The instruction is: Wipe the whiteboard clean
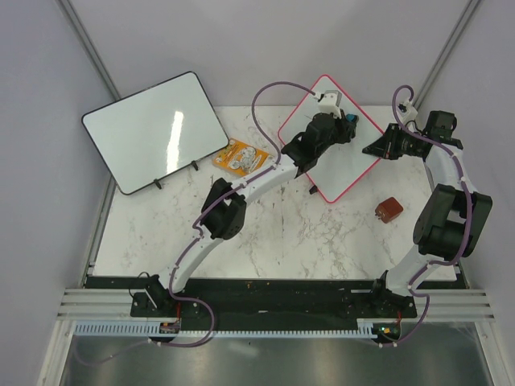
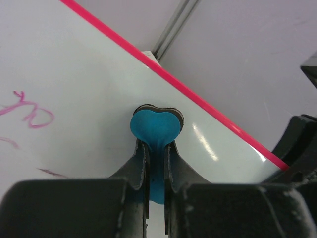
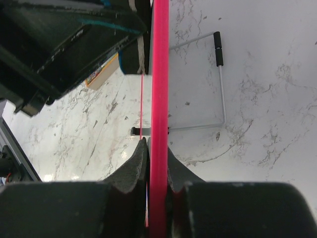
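Step in hand, by judgement: wiping, with the erasing not finished.

From left to right in the top view:

- At 10 o'clock of the table (image 1: pixel 282 233): one black-framed board (image 1: pixel 153 133), propped up, well apart from the work.
- At 11 o'clock: one orange packet (image 1: pixel 241 155), lying flat.
- At 1 o'clock: one whiteboard (image 1: pixel 342 173) with a pink frame (image 3: pixel 159 74), standing tilted.
- Over its face: left gripper (image 1: pixel 338 129), fingers closed on one blue heart-shaped eraser (image 2: pixel 154 128). Pressed, as it seems, against the white surface near the upper edge.
- At 9 o'clock of the eraser, in the left wrist view: pink writing (image 2: pixel 32 111), not wiped.
- At 3 o'clock of the whiteboard: right gripper (image 1: pixel 378 147), clamped tight on the frame, steadying it.
- At 3 o'clock of the table: one brown block (image 1: pixel 389 209), alone.

In total: two boards, one eraser, one packet, one block, two grippers.

Next, probably: slide the eraser toward 9 o'clock over the writing. Needed for this: even pressure, flat contact, and a firm right grip against tipping of the whiteboard.
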Robot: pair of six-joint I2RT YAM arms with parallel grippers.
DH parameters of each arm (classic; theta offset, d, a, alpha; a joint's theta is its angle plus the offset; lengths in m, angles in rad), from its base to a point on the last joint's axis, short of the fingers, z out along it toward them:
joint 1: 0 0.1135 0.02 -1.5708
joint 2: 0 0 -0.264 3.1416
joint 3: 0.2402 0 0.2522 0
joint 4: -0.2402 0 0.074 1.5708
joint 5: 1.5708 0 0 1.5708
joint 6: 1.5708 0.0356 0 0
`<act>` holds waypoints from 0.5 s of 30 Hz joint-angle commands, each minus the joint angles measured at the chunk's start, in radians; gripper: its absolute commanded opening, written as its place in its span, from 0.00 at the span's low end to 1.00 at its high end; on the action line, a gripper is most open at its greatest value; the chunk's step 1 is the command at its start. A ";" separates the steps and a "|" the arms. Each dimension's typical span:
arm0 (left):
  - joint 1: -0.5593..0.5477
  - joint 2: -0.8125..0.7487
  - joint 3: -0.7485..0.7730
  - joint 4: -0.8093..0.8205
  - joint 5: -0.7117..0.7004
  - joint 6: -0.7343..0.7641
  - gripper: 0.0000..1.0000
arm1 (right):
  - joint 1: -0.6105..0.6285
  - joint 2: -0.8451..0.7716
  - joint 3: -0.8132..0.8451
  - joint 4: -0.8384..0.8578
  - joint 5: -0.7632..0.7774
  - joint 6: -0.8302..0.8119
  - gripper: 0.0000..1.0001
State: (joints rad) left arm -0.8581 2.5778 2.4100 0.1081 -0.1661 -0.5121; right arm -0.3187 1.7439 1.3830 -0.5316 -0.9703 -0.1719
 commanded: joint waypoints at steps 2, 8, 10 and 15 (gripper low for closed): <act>-0.127 0.021 0.003 -0.048 0.162 0.029 0.02 | 0.079 0.025 -0.042 -0.100 0.061 -0.304 0.00; -0.078 0.034 -0.046 -0.140 0.037 -0.029 0.02 | 0.078 0.020 -0.044 -0.100 0.059 -0.302 0.00; -0.030 0.038 -0.058 -0.166 0.014 -0.084 0.02 | 0.079 0.019 -0.047 -0.100 0.059 -0.304 0.00; 0.051 0.024 -0.129 -0.214 -0.095 -0.114 0.02 | 0.079 0.019 -0.045 -0.100 0.059 -0.305 0.00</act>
State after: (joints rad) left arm -0.8764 2.5500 2.3642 0.1066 -0.1829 -0.5674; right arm -0.3199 1.7439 1.3838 -0.5335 -0.9707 -0.1768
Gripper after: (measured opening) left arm 0.090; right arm 0.156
